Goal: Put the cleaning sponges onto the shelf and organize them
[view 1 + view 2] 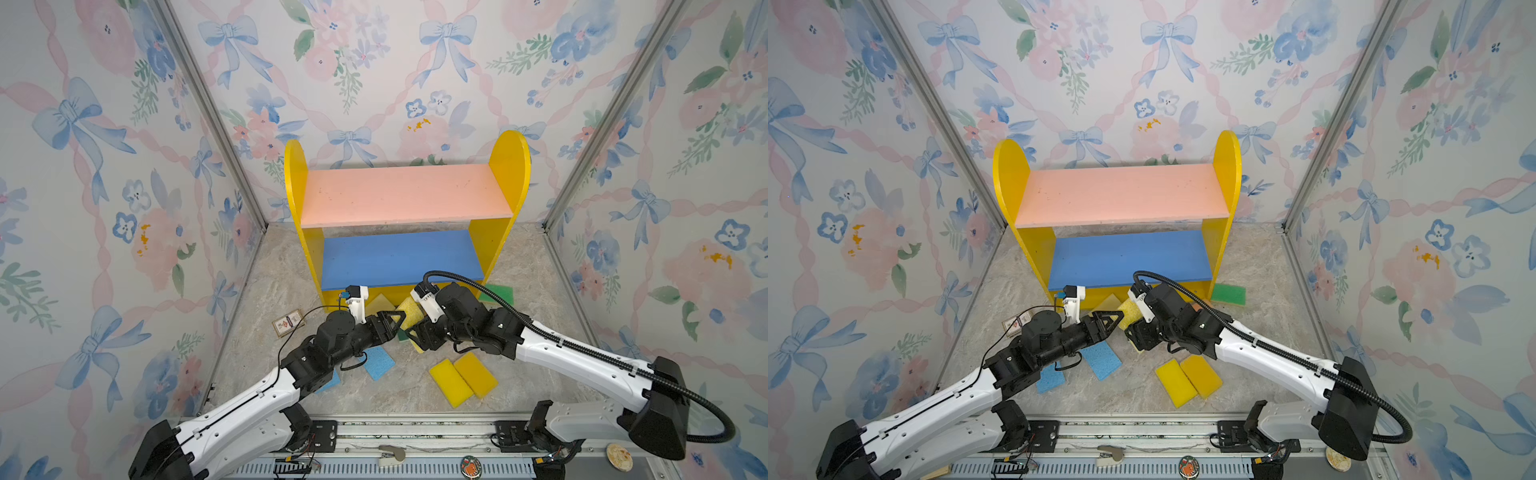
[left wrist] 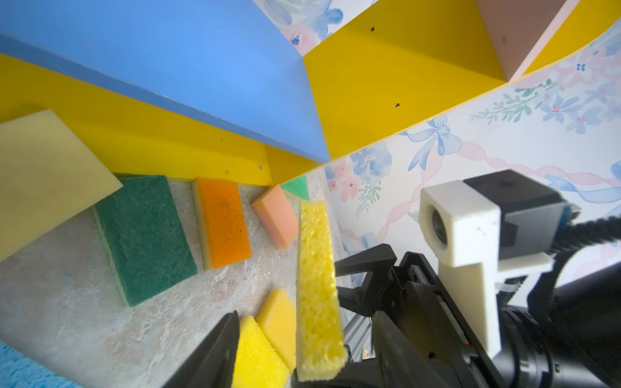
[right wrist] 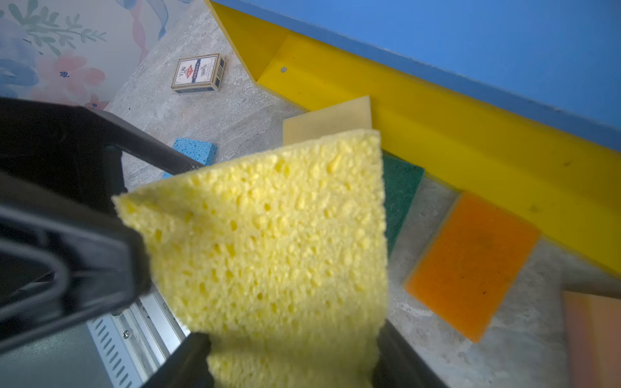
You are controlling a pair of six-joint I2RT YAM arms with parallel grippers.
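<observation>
The right gripper [image 1: 417, 333] clasps a pale yellow porous sponge [image 1: 409, 311], tilted, its far end poking out past the jaws toward the shelf [image 1: 509, 178]. The left gripper [image 1: 394, 319] meets that sponge from the opposite side; whether its fingertips touch it cannot be told. Between and below the two grippers shows a sliver of dark green sponge [image 1: 402, 336]. Just beyond the left gripper a cream sponge [image 1: 380, 302] lies at the shelf's foot. Behind the left gripper lie a blue sponge [image 1: 379, 362] and a second blue sponge [image 1: 330, 383], half under that arm. Behind the right gripper a bright yellow sponge [image 1: 451, 384] and a golden yellow sponge [image 1: 476, 374] lie side by side. A green sponge [image 1: 496, 293] lies beyond the right gripper's wrist, and a small box [image 1: 288, 323] lies off the left gripper's outer side.
</observation>
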